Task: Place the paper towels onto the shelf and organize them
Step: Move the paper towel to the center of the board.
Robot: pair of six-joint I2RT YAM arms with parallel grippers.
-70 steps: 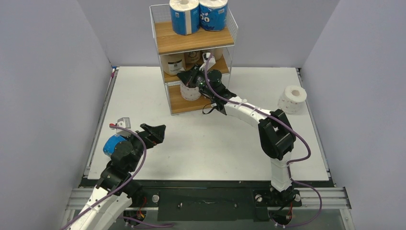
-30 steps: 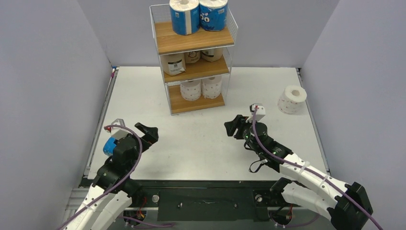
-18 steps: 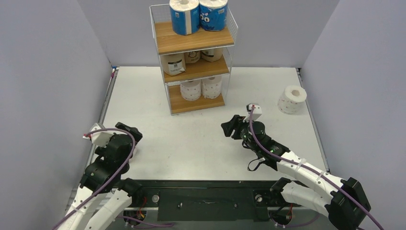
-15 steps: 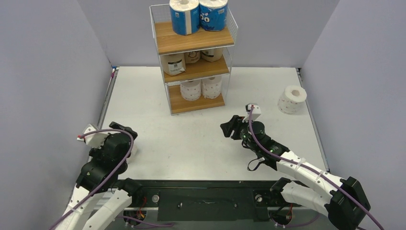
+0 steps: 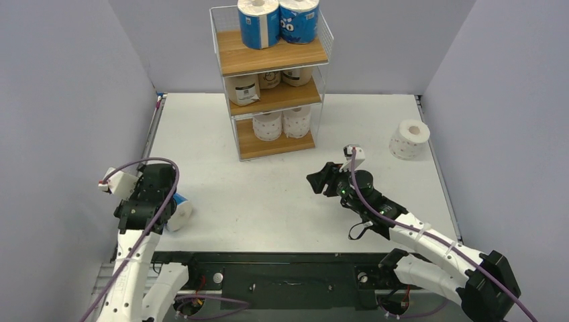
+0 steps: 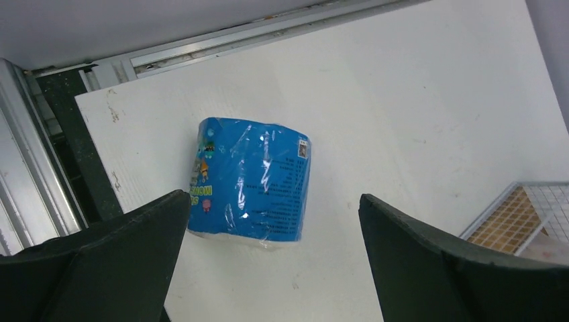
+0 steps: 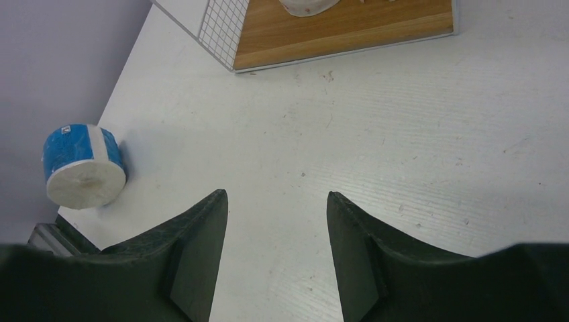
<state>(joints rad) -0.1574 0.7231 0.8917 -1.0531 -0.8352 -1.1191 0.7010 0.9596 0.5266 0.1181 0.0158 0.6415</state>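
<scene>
A blue-wrapped paper towel roll point(image 6: 251, 180) lies on its side near the table's front left corner point(image 5: 178, 209), also in the right wrist view point(image 7: 84, 166). My left gripper point(image 6: 273, 198) hangs over it point(image 5: 160, 212), jaws wide open on either side, not touching. My right gripper point(image 5: 321, 180) is open and empty above the bare table point(image 7: 275, 194). The shelf point(image 5: 236, 59) holds two blue rolls point(image 5: 258, 23) on top, tan rolls point(image 5: 243, 88) in the middle and two white rolls point(image 5: 267, 125) at the bottom. One white roll point(image 5: 409, 139) stands on the table at the right.
Grey walls close in on both sides and the back. A metal rail point(image 6: 40, 168) runs along the table's left edge beside the blue roll. The shelf's wire corner point(image 6: 530, 215) shows at the left wrist view's lower right. Its bottom board point(image 7: 349, 27) lies ahead of my right gripper.
My left arm has swung left and turned downward, so its open jaws now straddle the blue roll. My right gripper has moved right and toward the front, and opened partway.
</scene>
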